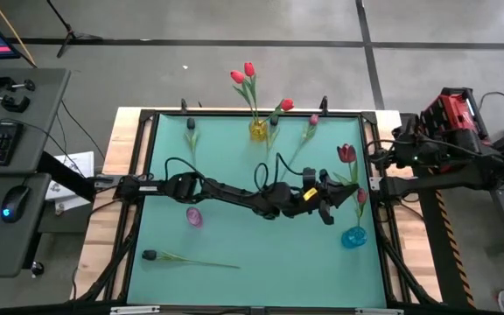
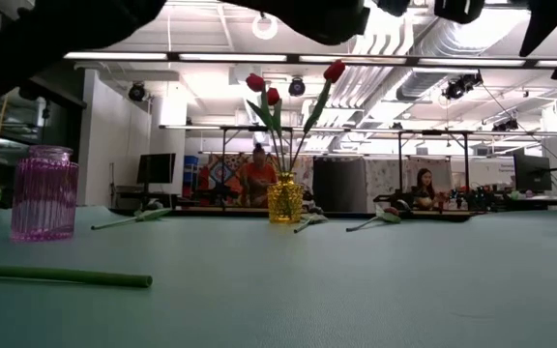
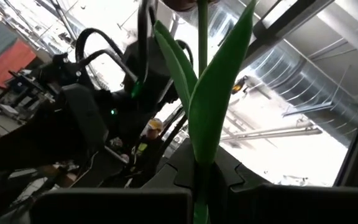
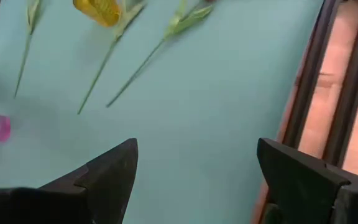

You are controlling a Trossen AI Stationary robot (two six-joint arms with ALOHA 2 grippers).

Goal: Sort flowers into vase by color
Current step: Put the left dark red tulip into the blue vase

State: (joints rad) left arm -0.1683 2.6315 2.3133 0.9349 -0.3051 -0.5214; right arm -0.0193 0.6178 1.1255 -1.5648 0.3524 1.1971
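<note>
The left gripper had reached across the teal mat to its right side, fingers pinched on the green stem of a dark crimson tulip. In the left wrist view the stem and its broad leaf rose straight up out of the closed jaws. Just beyond the gripper, at the mat's right edge, stood a blue vase with a red tulip above it — whether that stem sat inside the vase I could not tell.

The right gripper waited past the mat's right rim, fingers spread wide, holding nothing.

Well behind the left gripper, at the far edge, a yellow vase held three red tulips. Loose flowers lay flat beside it: a dark-headed one to one side, two more toward the left gripper.

A pink vase stood under the left arm's forearm, nothing seen in it. One near-black tulip lay alone on the near part of the mat, well apart from both grippers.

Two people sat in the room beyond the table.
</note>
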